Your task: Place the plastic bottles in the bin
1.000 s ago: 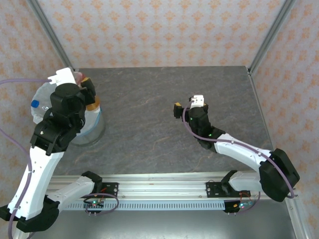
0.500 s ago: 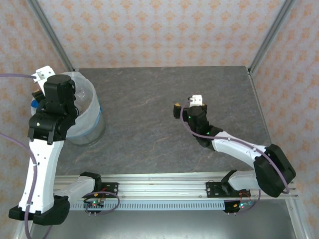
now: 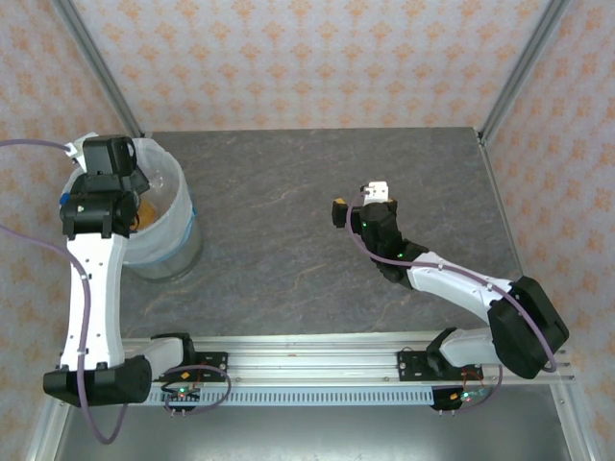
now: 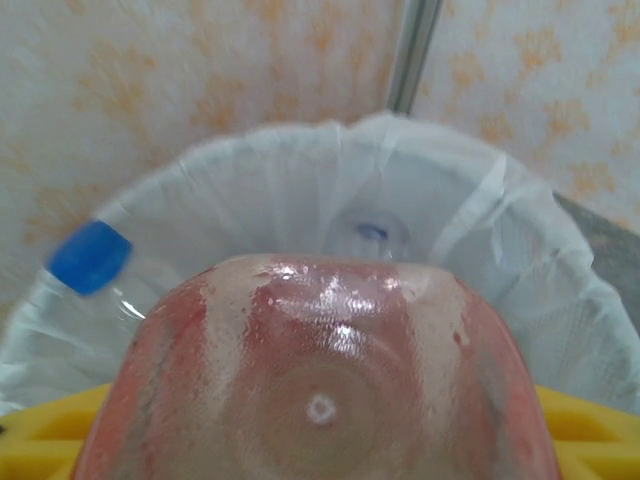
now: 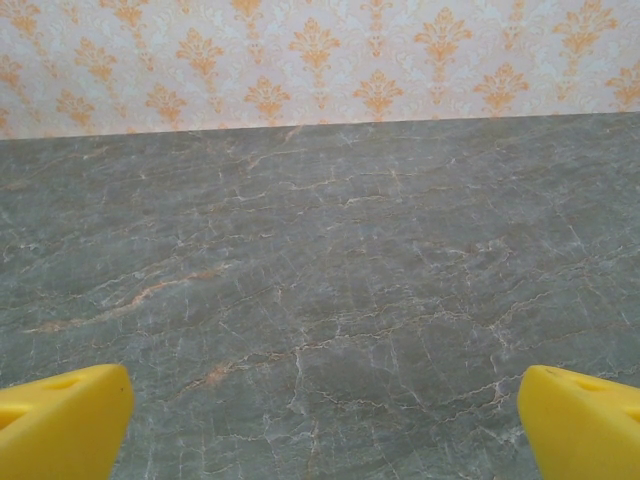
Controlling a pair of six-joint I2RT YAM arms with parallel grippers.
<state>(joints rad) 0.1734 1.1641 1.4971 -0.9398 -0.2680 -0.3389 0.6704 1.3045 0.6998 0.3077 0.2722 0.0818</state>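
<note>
Step in hand: we judge it the drop, with a red-labelled bottle [image 4: 320, 340] being let go over the bin [image 3: 189, 245].
Left gripper [image 4: 318, 450]: opening to let go of that bottle, whose base faces the wrist camera, with yellow fingers [image 4: 45, 440] on either side.
Where the bottle is: above the bin's mouth at the far left of the table [image 3: 317, 250], with the white bag liner [image 4: 480, 230] spread beneath it.
Doing it well: we would let go only once the bottle is well inside the rim. We would part the jaws fully, then lift straight up so the fingers do not snag the liner.
Right gripper [image 5: 325, 410]: released and holding nothing, over bare table right of centre.
Bottles counted: two for sure, the one being let go and a clear bottle [image 4: 110, 295] with a blue cap [image 4: 90, 255] at the bin's left edge. We cannot identify a faint round shape [image 4: 370, 232] deeper in the bin.
Bins counted: one.
Arms counted: two.
</note>
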